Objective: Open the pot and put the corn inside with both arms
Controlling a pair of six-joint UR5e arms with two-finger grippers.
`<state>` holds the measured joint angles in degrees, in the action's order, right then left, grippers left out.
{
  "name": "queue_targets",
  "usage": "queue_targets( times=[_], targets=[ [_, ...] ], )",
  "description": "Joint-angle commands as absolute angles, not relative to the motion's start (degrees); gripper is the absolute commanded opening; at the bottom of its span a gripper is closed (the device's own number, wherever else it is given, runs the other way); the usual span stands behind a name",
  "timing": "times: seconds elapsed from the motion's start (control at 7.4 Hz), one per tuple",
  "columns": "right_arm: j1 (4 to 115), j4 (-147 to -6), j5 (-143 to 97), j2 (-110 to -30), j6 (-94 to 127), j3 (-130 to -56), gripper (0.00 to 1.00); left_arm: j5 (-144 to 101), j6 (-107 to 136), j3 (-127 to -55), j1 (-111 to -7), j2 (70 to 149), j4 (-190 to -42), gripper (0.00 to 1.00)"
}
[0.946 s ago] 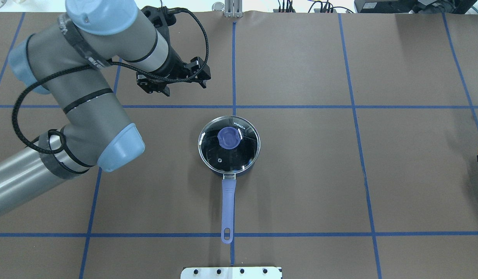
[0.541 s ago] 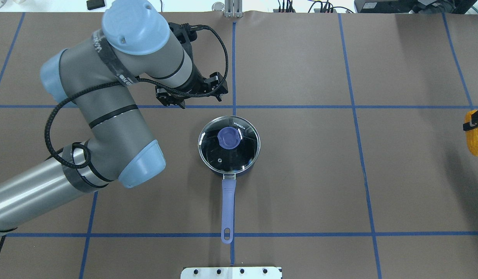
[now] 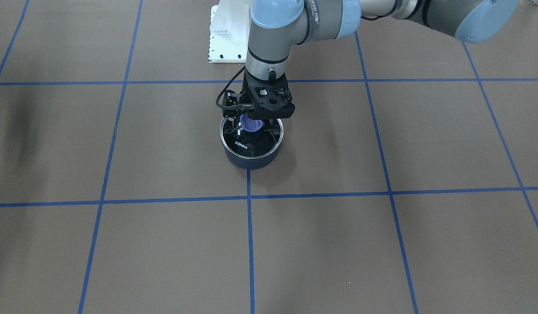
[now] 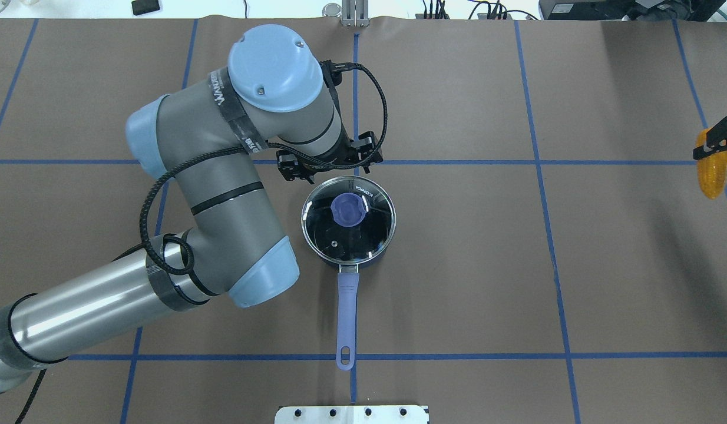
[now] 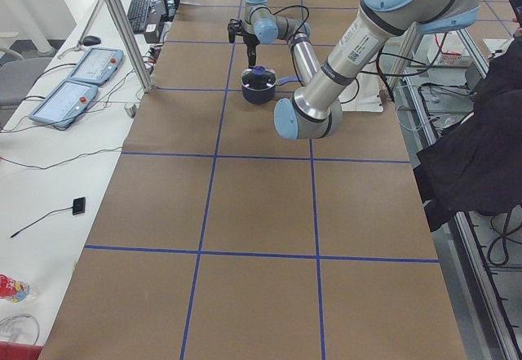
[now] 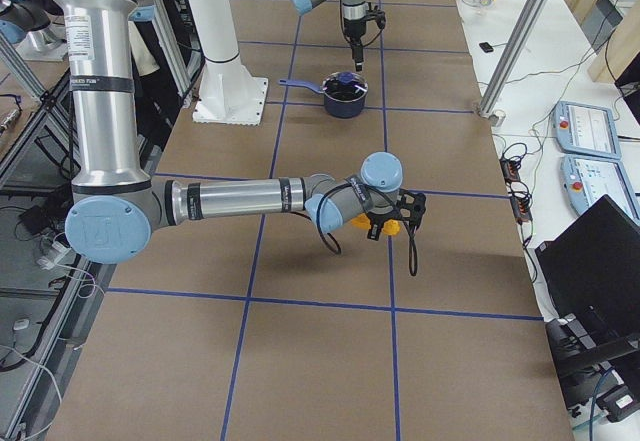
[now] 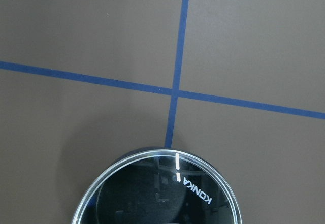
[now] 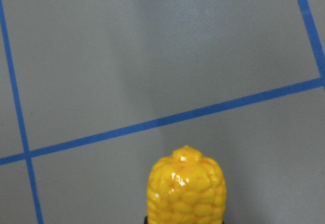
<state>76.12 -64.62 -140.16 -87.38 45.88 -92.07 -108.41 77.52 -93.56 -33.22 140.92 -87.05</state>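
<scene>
Corn (image 8: 185, 191) — bumpy, glossy yellow cob.

The table (image 4: 458, 265) is covered edge to edge in matte brown sheeting, ruled into large squares by blue tape lines (image 4: 540, 176). Along one long side of the table runs a white bench (image 5: 49, 180) with a keyboard (image 5: 139, 13), a grey control pendant (image 5: 96, 64) beside a second pendant (image 5: 61, 103), and loose cables. At the bench's end sits what may be a drinks bottle (image 5: 10, 288). An aluminium frame post (image 5: 122, 29) rises between the table and the bench. A black screen (image 6: 590, 261) stands off the table's bench side. The light on the table is even and diffuse, casting only soft shadows.
</scene>
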Motion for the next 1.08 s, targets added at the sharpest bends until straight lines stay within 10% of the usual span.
queue_targets(
  times=[0.0, 0.54, 0.95],
  targets=[
    [76.38, -65.3, -140.19, -86.14, 45.88, -92.11, 0.18, -105.83, 77.7, -91.06, -30.94, 141.07, -87.45, 0.97],
    [76.29, -65.3, -140.19, -85.7, 45.88, -92.02, 0.2, -104.77, 77.7, -90.53, -29.1, 140.36, -87.45, 0.97],
    [76.2, -65.39, -140.1, -85.17, 45.88, -91.58, 0.23, -104.94, 77.7, -90.44, -29.0, 140.45, -87.8, 0.77]
  ],
)
